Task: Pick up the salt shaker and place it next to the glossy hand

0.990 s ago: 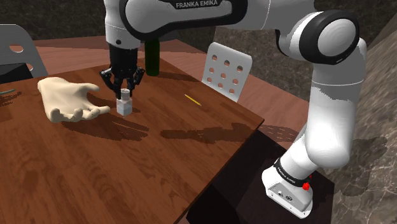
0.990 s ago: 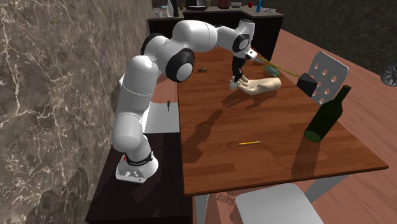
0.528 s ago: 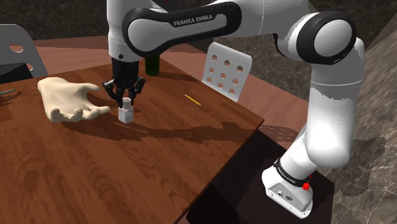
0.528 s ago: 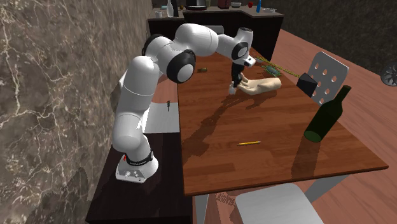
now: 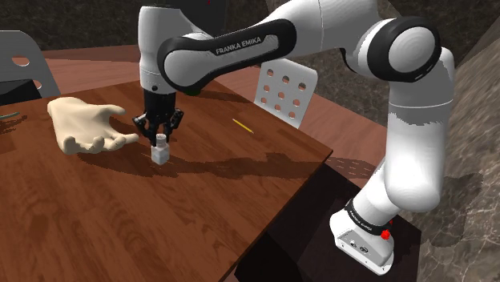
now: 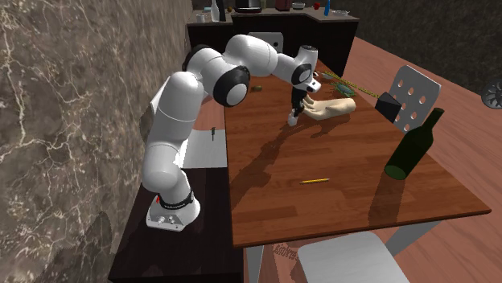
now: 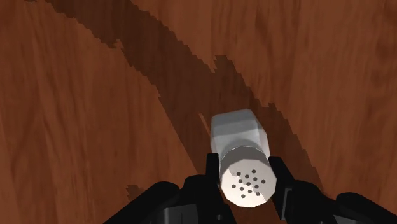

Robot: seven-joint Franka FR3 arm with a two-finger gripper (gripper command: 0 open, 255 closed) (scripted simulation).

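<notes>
Your end effector (image 7: 245, 170) grips the salt shaker (image 7: 238, 130) by its cap. Hold it straight up, set it flat on the bench (image 5: 120, 216) beside the hand (image 5: 84, 122), then let go.

In the shoulder view, the cap of the salt shaker (image 5: 161, 155) was partly hidden by the gripper (image 5: 161, 142) clasped around it. In the second exterior view, the shaker was a small white shape beneath the gripper. The small objects (image 6: 277, 6) on the dark cabinet (image 6: 342, 36) could not be identified. A white chair (image 5: 22, 58) was cut off by the shoulder view's left edge. In the wrist view, the fingers (image 7: 210, 172) were cut off by the picture's edge, and the shaker's base was hidden behind its body.
</notes>
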